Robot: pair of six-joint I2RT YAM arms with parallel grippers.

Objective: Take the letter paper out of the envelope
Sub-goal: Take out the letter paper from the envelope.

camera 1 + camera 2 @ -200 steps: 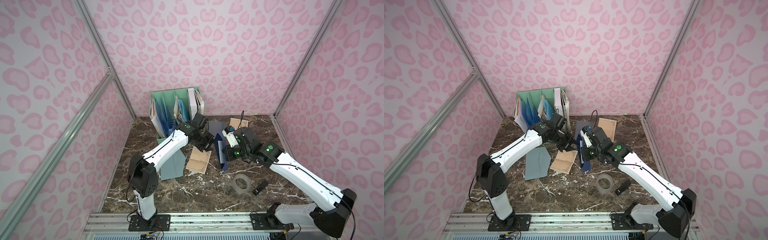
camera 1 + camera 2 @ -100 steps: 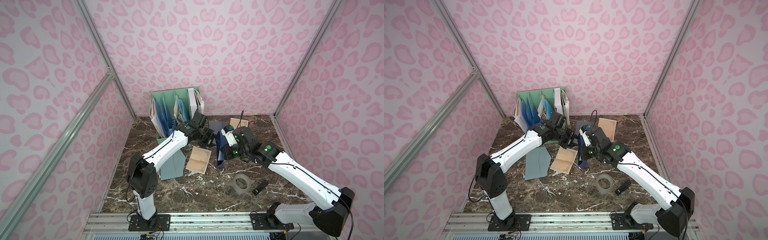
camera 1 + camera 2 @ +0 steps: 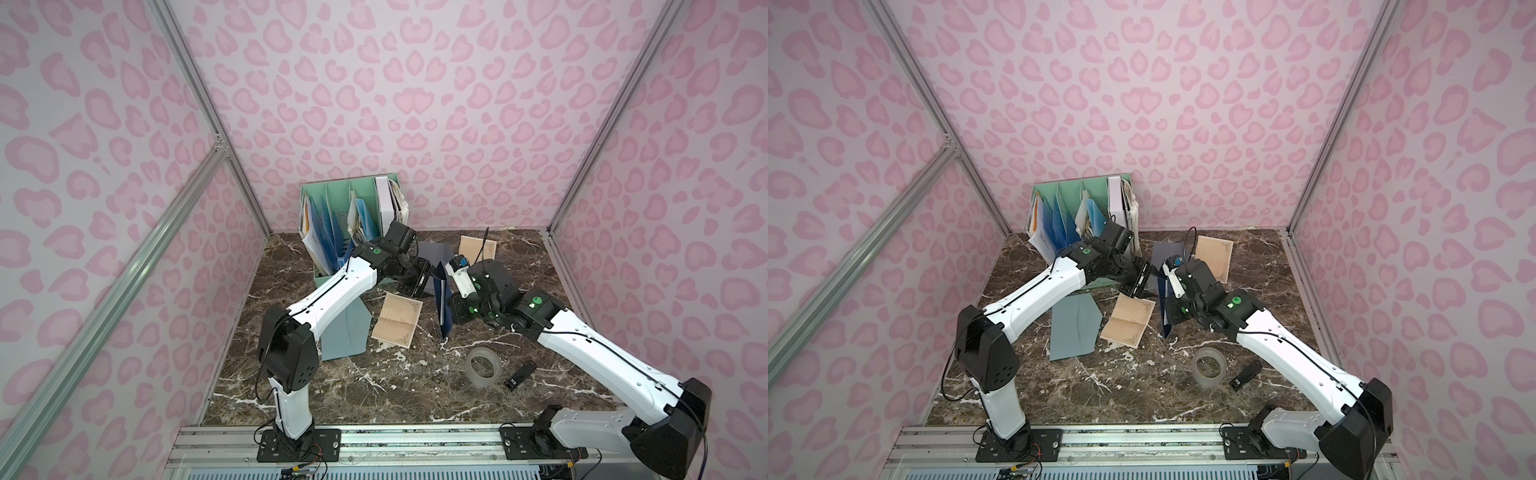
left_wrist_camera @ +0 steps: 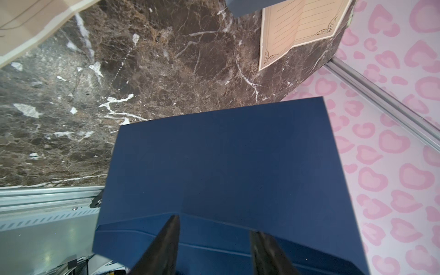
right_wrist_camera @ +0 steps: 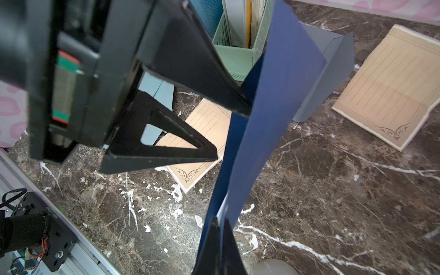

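A dark blue envelope [image 3: 441, 291] [image 3: 1163, 299] stands on edge above the marble table, with my right gripper [image 5: 217, 221] [image 3: 448, 309] shut on its lower edge. My left gripper [image 5: 232, 133] [image 4: 215, 225] is open at the envelope's [image 4: 226, 154] upper flap; one finger touches the flap and the other stands clear. A pale sheet of paper shows inside the mouth. A tan lined letter paper [image 3: 397, 318] [image 3: 1127, 320] [image 5: 202, 128] lies flat on the table just left of the envelope [image 5: 273, 95], and nothing holds it.
A second tan sheet [image 3: 478, 249] and a grey envelope [image 3: 432, 253] lie at the back. A pale blue envelope [image 3: 347, 328] lies under the left arm. A green file rack [image 3: 353, 216] stands at the back wall. A tape roll [image 3: 482, 368] and a small black object [image 3: 519, 376] sit front right.
My left gripper has stayed at the envelope's upper edge and its jaws have spread wider. The right gripper still holds the envelope and has shifted slightly.
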